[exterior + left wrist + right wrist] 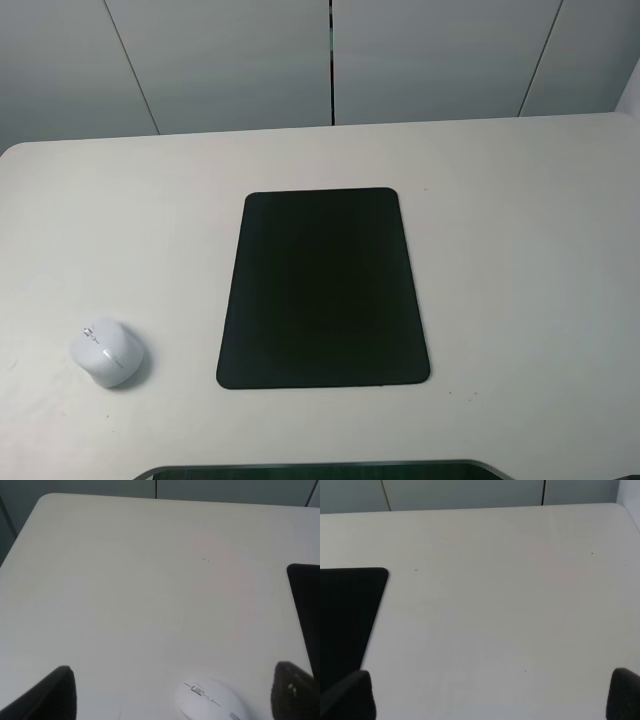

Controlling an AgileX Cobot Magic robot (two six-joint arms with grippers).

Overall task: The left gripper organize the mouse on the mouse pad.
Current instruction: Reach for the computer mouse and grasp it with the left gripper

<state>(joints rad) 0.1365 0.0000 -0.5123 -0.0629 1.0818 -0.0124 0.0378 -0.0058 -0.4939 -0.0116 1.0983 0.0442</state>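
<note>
The white mouse (107, 352) lies on the bare table at the front left, well left of the black mouse pad (323, 288), which lies flat in the middle with nothing on it. In the left wrist view the mouse (212, 701) shows between the two dark fingertips (55, 695), closer to the one beside the mouse pad's edge (306, 610). My left gripper (172, 700) is open and hovers short of the mouse. My right gripper (490, 697) is open over bare table, with a corner of the mouse pad (350, 615) beside one finger. Neither gripper shows in the exterior high view.
The white table (520, 250) runs to a grey panelled wall at the back. A dark edge (320, 470) lines the table's front.
</note>
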